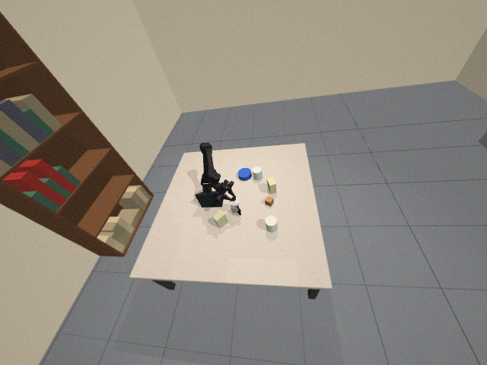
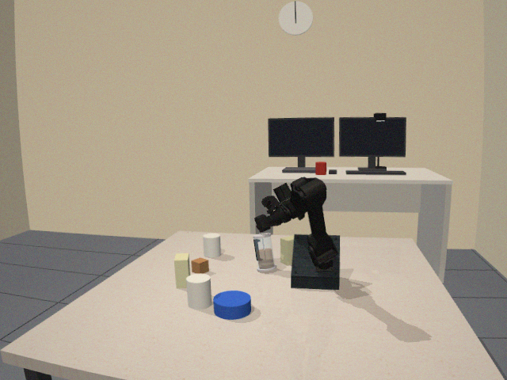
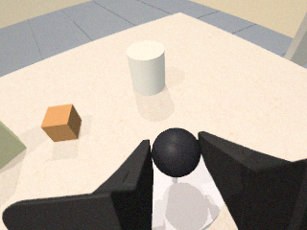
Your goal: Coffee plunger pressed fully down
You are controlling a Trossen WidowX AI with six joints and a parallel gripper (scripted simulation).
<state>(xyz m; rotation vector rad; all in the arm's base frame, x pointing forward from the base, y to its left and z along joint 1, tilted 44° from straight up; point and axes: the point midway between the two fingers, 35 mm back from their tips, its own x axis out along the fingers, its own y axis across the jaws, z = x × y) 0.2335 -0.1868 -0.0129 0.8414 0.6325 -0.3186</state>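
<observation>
Gripper (image 3: pixel 176 152): clamped on the black plunger knob (image 3: pixel 176 151), a finger each side
Press (image 2: pixel 264 252): tilted on the table (image 2: pixel 368 327), just beside the arm base (image 2: pixel 315 261)
Technique: push straight down; no sideways drag; release only at the bottom

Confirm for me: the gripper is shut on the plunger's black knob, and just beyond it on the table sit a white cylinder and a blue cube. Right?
Nearly. The gripper is shut on the black knob, and the white cylinder stands beyond it, but the cube is orange, not blue. The wrist view shows this plainly. The only blue thing on the table is a flat disc, seen in the exterior view.
</observation>
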